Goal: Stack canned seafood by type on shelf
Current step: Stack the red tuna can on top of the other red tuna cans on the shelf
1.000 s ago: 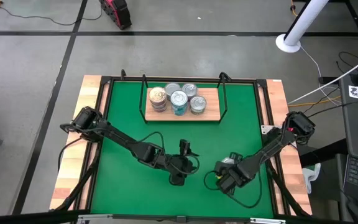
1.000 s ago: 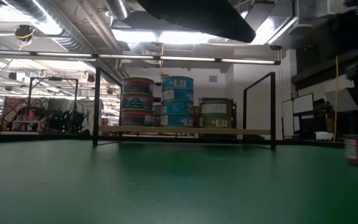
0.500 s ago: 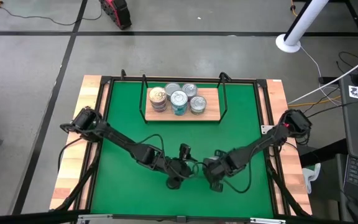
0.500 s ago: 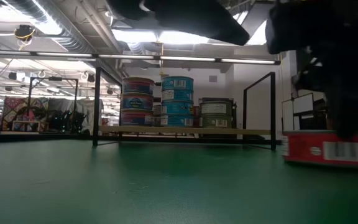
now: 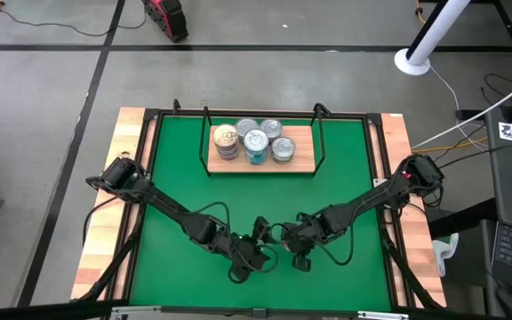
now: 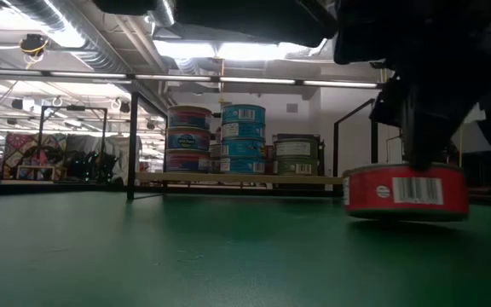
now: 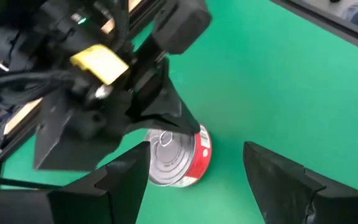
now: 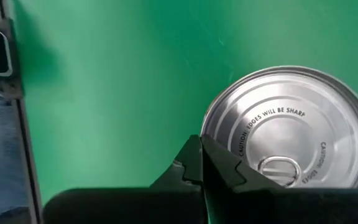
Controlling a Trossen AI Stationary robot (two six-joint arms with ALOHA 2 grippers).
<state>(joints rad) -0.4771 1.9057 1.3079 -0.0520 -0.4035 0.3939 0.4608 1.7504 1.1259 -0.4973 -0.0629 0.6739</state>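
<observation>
One red-sided tin with a silvery pull-ring lid (image 7: pixel 178 157) hangs from my right gripper just above the green mat (image 5: pixel 345 178), near its near edge. My right gripper (image 8: pixel 200 158) is shut, with its tips at this tin's rim. My left gripper (image 7: pixel 196 152) is open. The tin hangs between its fingers, close to one of them, and I cannot tell whether it touches that finger. In the low view the tin (image 6: pixel 406 192) hangs slightly tilted under the dark right gripper. The shelf (image 5: pixel 302 162) at the far side holds stacked tins: a red stack (image 6: pixel 188 141), a teal stack (image 6: pixel 244 136) and a lower brown stack (image 6: pixel 295 158). My right gripper meets the red tin with its shut fingertips (image 8: pixel 194 163) at the lid's rim (image 8: pixel 211 140). The fingers slant down from the table's right side. The tin hangs with its base clear of the mat.
The shelf's black wire uprights (image 6: pixel 131 145) rise around the light-wood board (image 6: pixel 254 179). Bare green mat lies between the shelf and both grippers. A black frame (image 5: pixel 154 160) borders the mat. Both arms crowd the near middle of the table.
My right gripper has swept toward the table's left along the near edge, and the red tin has been carried with it, off the mat. It now hangs in front of my left gripper, which has drawn back slightly toward the near edge.
</observation>
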